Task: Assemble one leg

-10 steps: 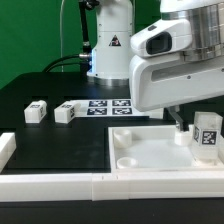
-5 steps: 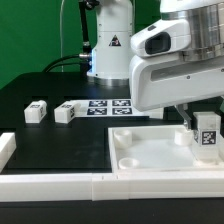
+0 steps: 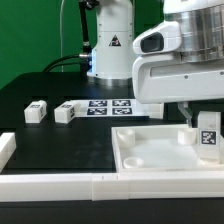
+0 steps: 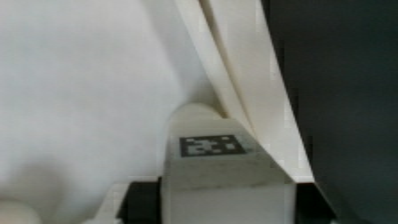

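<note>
My gripper (image 3: 207, 128) is shut on a leg (image 3: 209, 134), a small white peg with a black-and-white tag, and holds it upright over the near right corner of the large white tray-like part (image 3: 150, 160). In the wrist view the leg (image 4: 222, 160) fills the space between the dark fingers (image 4: 146, 200), above the tray's rim (image 4: 240, 70). Two more legs (image 3: 36, 112) (image 3: 67, 112) lie on the black table at the exterior view's left.
The marker board (image 3: 112, 105) lies behind the tray near the arm's base (image 3: 108, 50). A white rail (image 3: 60, 185) runs along the table's front edge, with a short white block (image 3: 5, 150) at its left end.
The gripper and the held leg have shifted slightly toward the exterior view's right, over the tray's near right corner. The loose legs have not moved.
</note>
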`<state>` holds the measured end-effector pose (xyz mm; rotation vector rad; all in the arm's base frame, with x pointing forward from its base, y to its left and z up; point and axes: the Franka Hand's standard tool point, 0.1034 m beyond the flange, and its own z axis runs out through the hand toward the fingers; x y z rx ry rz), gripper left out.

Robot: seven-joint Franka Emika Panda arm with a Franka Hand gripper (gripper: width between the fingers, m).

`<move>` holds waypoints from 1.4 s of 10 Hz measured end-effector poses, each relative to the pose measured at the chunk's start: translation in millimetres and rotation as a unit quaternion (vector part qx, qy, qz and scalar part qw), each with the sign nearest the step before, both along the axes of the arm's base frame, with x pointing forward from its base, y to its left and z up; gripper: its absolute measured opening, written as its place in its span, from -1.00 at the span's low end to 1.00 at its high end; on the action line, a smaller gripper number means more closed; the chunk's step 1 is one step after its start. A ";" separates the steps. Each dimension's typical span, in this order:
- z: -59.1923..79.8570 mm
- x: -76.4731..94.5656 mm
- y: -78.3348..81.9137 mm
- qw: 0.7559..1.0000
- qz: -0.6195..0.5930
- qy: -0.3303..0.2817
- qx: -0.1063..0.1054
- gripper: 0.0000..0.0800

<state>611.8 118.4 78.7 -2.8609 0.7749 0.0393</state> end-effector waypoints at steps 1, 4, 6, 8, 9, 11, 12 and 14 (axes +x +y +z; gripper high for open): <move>-0.5 0.6 1.0 0.998 -0.062 0.011 0.002 -0.24; -1.5 1.4 4.0 0.980 -0.195 0.035 0.006 -0.25; -1.4 1.1 6.4 0.968 -0.247 0.046 0.012 -0.26; -1.5 1.0 6.6 0.975 -0.217 0.040 0.011 -0.24; -1.5 0.6 7.7 0.977 -0.209 0.040 0.011 0.19; -2.0 -0.1 9.0 0.998 -0.064 0.013 0.001 0.54; -2.3 -0.2 8.7 1.000 0.004 0.001 -0.001 0.60; -3.6 -0.2 6.9 0.989 0.143 -0.023 -0.011 0.62</move>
